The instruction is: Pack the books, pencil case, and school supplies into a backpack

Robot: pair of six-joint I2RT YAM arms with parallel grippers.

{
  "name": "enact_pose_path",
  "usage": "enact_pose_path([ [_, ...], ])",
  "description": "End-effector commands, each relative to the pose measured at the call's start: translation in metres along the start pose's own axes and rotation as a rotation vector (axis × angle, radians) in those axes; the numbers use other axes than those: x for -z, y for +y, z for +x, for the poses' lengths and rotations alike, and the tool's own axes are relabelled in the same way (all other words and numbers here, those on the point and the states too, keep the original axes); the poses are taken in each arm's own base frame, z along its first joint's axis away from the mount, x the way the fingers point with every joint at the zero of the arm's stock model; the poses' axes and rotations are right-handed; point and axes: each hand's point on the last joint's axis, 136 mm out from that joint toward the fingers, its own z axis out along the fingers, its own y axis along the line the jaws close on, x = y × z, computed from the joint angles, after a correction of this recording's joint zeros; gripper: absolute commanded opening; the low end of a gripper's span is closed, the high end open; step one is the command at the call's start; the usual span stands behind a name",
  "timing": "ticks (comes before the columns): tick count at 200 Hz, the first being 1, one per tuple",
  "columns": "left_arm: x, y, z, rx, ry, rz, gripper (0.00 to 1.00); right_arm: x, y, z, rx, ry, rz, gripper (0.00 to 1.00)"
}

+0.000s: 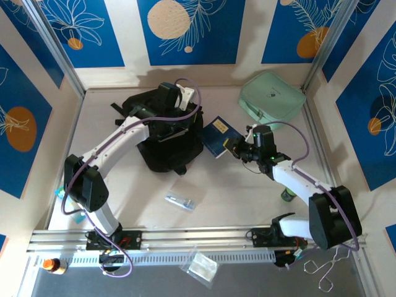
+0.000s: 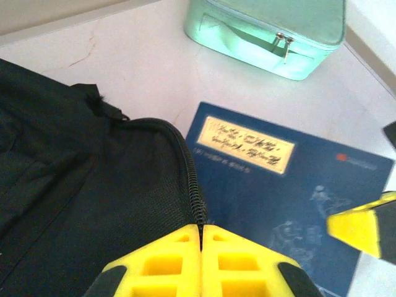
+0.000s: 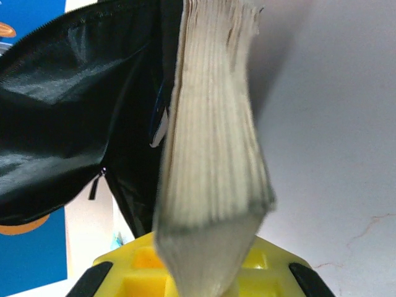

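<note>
**Book held up beside the backpack**

My right gripper (image 1: 234,148) is clamped on the edge of a dark-blue book (image 2: 278,185). The book sits just beside the backpack (image 2: 74,185), on the side facing the mint-green case (image 1: 272,99). My left gripper (image 2: 200,232) is pressed closed on the backpack's zip edge. The pencil case (image 1: 180,200) lies on the bench (image 1: 247,192) near the backpack, on its arm-base side.

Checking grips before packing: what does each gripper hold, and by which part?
The right gripper pinches the book by its page edge; the left gripper clamps the backpack at its zipper rim.
</note>
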Motion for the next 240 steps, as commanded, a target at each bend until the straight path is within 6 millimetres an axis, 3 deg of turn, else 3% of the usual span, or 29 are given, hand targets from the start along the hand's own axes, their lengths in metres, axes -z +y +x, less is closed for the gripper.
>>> enact_pose_path([
  [1,0.012,-0.028,-0.039,-0.030,-0.126,0.130,0.00,-0.008,0.044,0.007,0.052,0.048,-0.135,0.02],
  [25,0.013,-0.027,-0.040,-0.030,-0.134,0.122,0.00,-0.002,0.046,0.004,0.080,-0.037,-0.089,0.02],
  [61,0.011,-0.019,-0.037,-0.038,-0.136,0.083,0.00,0.033,0.007,-0.018,0.065,-0.207,0.162,0.02],
  [78,0.009,-0.016,-0.036,-0.035,-0.134,0.068,0.00,0.043,0.010,-0.021,0.081,-0.222,0.134,0.02],
  [96,0.007,-0.014,-0.038,-0.029,-0.140,0.057,0.00,0.044,0.033,-0.015,0.131,-0.191,0.004,0.03],
  [123,0.004,-0.017,-0.041,-0.018,-0.150,0.074,0.00,0.033,0.059,0.003,0.184,-0.094,-0.125,0.03],
  [177,0.000,-0.021,-0.043,-0.007,-0.134,0.101,0.00,-0.012,0.059,0.028,0.088,0.053,-0.111,0.03],
  [240,0.001,-0.025,-0.046,-0.002,-0.143,0.121,0.00,-0.047,0.093,0.042,0.052,0.159,-0.204,0.02],
])
